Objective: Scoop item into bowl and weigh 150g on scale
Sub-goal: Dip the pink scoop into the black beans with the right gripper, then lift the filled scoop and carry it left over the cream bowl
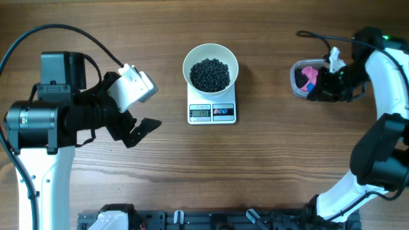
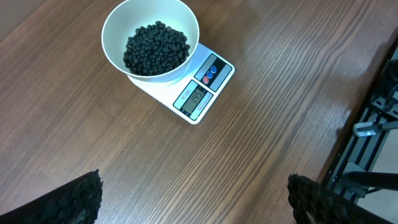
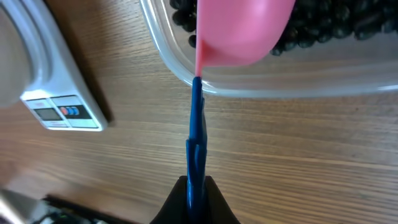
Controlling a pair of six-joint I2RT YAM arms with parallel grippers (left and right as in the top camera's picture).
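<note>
Scooping is in hand: the right fingers (image 3: 219,210) clamp the blue handle of the pink scoop (image 3: 242,31), its cup over the black beads (image 3: 323,28) in the clear tub (image 3: 180,68). The white bowl (image 1: 187,64), beads heaped inside, sits on the scale (image 1: 212,113) in the middle of the surface (image 1: 268,166). The left fingers (image 2: 78,199) hang wide and empty nearby. Next, probably a small, level top-up. The left wrist view brings the display nearest, digits unreadable; only the right wrist view shows the grip

A robot lab, it seems — wood-grain tabletop (image 1: 268,172), cabled left arm (image 1: 38,121) and right arm (image 1: 390,96) at its side edges, black rail (image 1: 211,219) along the near edge.
</note>
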